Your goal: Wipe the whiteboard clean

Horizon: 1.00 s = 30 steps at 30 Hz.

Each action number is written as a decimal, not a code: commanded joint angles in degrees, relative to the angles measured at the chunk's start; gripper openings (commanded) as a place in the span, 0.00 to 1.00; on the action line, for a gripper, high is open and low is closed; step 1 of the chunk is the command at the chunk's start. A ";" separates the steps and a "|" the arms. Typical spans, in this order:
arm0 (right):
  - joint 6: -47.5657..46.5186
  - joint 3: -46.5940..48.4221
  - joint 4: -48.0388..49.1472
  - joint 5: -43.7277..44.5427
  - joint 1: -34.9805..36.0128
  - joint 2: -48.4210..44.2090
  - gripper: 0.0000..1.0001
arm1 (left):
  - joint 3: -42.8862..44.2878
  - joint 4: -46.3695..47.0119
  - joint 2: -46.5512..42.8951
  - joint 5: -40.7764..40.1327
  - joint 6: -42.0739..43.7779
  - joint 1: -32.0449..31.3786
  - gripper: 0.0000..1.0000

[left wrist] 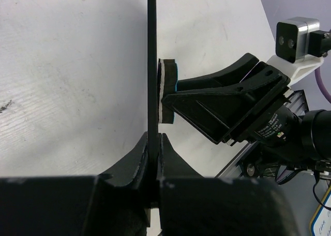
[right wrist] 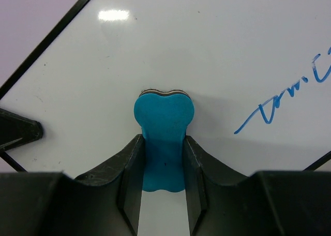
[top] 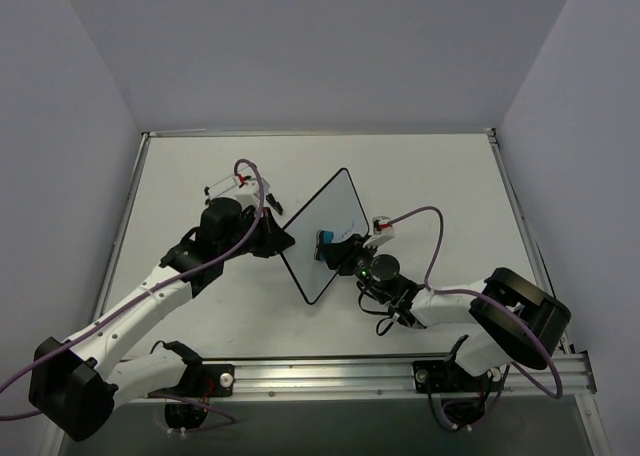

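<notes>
Pale grey walls (top: 90,66) enclose a white desk (top: 430,176) with both arms reaching in from its near edge. The whiteboard (top: 338,208) stands near the middle of the desk, held up on edge with one corner pointing down. The left tool (left wrist: 153,143) is clamped on the board's thin black frame at the left corner. The right tool (right wrist: 163,158) is closed around a blue eraser (right wrist: 164,124) and presses its pad flat against the board's white face. Blue handwriting (right wrist: 269,112) shows on the board just to the right of the eraser.
</notes>
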 commanded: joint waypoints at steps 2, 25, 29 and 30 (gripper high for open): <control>1.15 -4.05 2.12 -1.09 -3.60 -0.94 0.00 | 2.06 0.92 -0.58 6.94 -2.73 -1.55 0.02; -3.42 2.61 -3.33 -3.03 -7.56 -3.75 0.00 | 1.53 1.36 -0.23 7.56 -2.65 -1.55 0.02; -2.28 2.79 -1.93 -5.66 -11.42 -0.25 0.00 | 1.36 1.01 -0.67 7.38 -2.56 -1.55 0.02; -1.40 2.36 -0.88 -6.89 -12.39 0.29 0.00 | 1.36 1.01 -0.67 7.38 -2.56 -1.55 0.02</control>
